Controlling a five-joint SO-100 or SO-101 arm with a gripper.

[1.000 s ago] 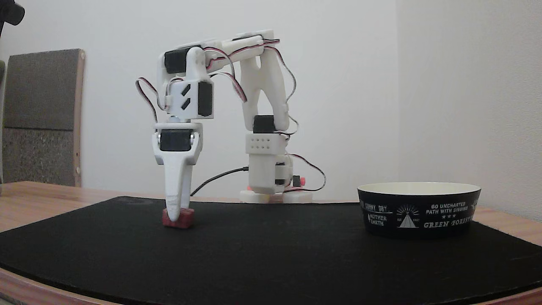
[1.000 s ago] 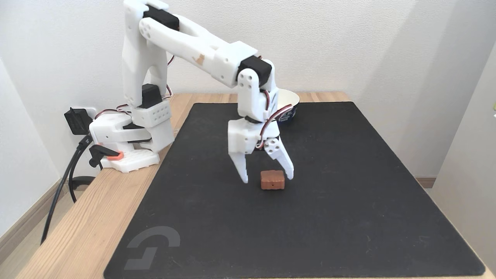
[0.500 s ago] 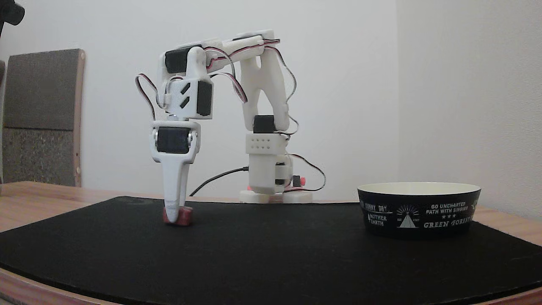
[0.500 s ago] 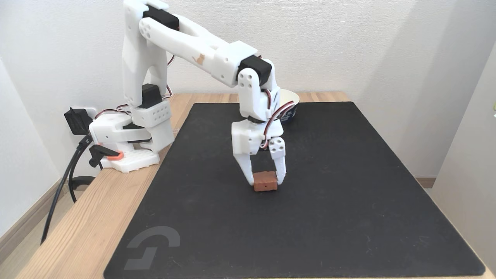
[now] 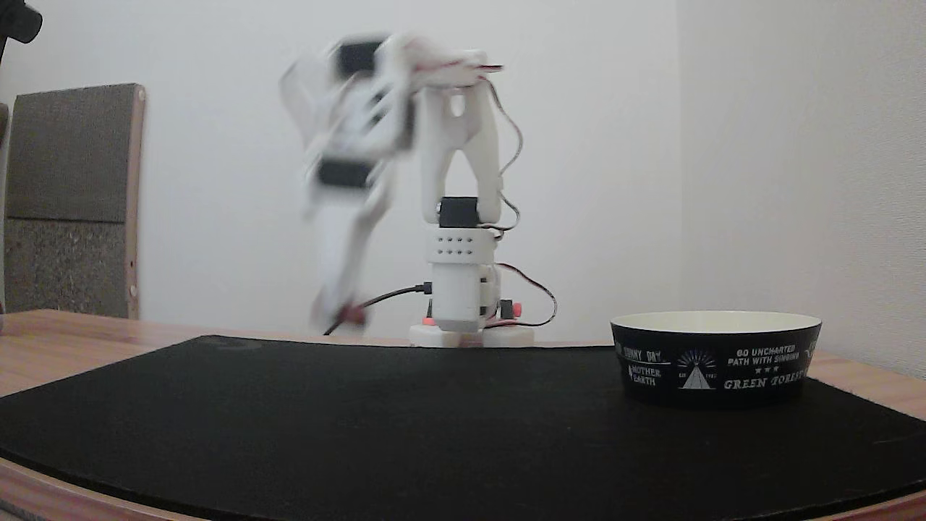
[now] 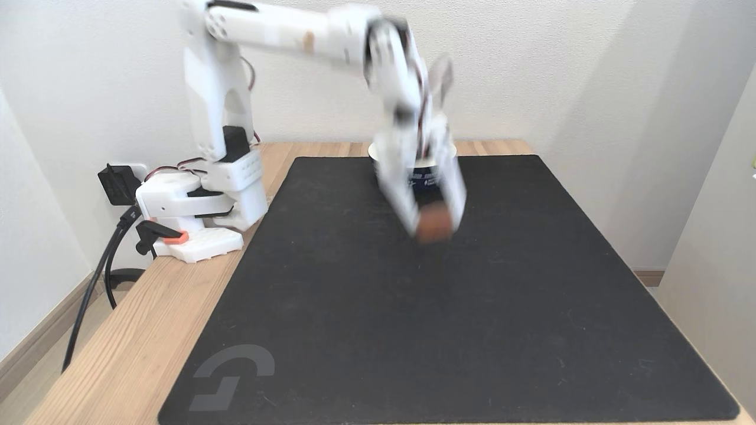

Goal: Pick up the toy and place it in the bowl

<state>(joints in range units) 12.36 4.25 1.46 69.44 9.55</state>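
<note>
My gripper (image 6: 434,227) is blurred by motion and hangs above the black mat, shut on the reddish toy (image 6: 434,223) between its fingertips. In a fixed view from the side the gripper (image 5: 340,317) is raised off the mat with the toy (image 5: 352,313) a red smear at its tip. The black bowl (image 5: 716,358) with white print and a cream inside stands on the mat at the right, well apart from the gripper. In the other fixed view the bowl (image 6: 430,176) sits at the mat's far edge, mostly hidden behind the arm.
A black mat (image 6: 449,313) covers most of the wooden table (image 6: 147,330). The arm's white base (image 6: 195,206) stands at the left with cables running off the table edge. A brown board (image 5: 72,195) leans against the wall at the left.
The gripper closed on the toy on the mat, then lifted it fast and swung it up and toward the bowl. The bowl has not moved.
</note>
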